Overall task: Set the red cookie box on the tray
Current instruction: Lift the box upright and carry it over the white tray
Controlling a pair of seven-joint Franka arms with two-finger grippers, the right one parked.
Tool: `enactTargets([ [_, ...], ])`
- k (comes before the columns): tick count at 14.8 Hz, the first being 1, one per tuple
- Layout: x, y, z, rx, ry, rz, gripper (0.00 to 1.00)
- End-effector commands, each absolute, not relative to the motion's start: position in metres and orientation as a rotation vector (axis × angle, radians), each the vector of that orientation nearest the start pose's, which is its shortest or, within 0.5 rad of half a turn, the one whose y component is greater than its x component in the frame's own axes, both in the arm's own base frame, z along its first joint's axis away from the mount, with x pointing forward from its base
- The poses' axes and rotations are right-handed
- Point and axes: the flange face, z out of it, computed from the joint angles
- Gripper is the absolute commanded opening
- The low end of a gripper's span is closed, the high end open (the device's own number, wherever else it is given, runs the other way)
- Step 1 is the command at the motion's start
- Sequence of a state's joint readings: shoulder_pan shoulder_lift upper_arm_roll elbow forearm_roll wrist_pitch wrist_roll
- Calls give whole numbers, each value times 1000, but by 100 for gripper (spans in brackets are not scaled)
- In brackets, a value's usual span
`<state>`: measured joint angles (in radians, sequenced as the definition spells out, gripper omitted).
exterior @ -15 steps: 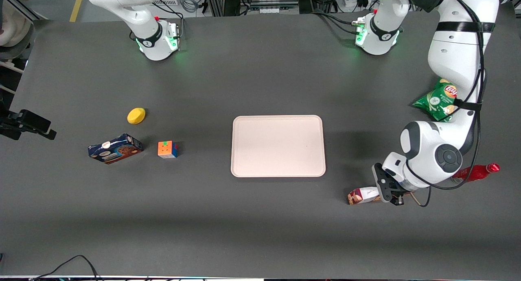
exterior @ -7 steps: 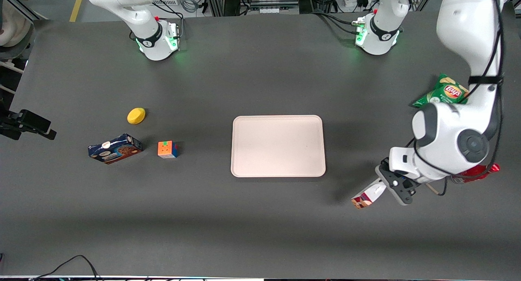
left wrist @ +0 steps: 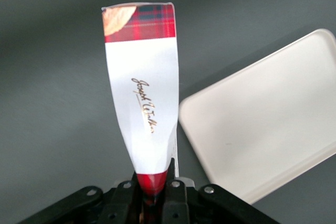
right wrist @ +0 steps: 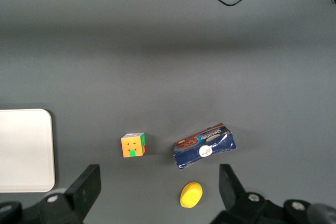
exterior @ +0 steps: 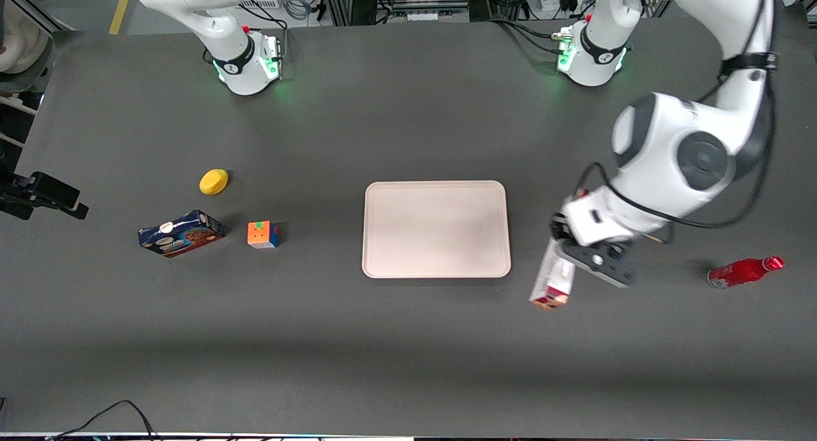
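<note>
- Your pincer is clamped around the middle of the red cookie box — that gripped part is hidden between the fingers, and the arm's white body covers it in the front view.
- The box hangs tilted above the surface, just beside the tray on the working arm's side, not over it; one end points toward the front camera.
- The script on the box's white label is too fine for you to read with certainty.
- Half a second ago the box hung lower and farther from the tray, near the red bottle; the arm has since carried it nearer the tray, baring the whole bottle, while the chip bag seen then is now out of sight.
- You can count one tray, two cookie boxes — the red one and a dark-blue cookie box — plus one puzzle cube, one yellow lemon-like object and one bottle.
</note>
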<state>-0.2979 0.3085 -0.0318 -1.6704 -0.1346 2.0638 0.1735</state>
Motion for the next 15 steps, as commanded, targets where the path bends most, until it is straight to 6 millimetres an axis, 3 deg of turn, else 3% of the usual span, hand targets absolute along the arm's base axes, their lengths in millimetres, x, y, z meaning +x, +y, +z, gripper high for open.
enactTargets([
  [1,579,-254,417,-3183,472,-133,0],
  [4,544,-277,372,-3173,349,-187,0],
  [9,508,-315,321,-3193,6,-139,0],
  [11,494,-335,304,-3179,-20,-132,0],
  [15,485,-351,270,-3147,-31,-157,0],
])
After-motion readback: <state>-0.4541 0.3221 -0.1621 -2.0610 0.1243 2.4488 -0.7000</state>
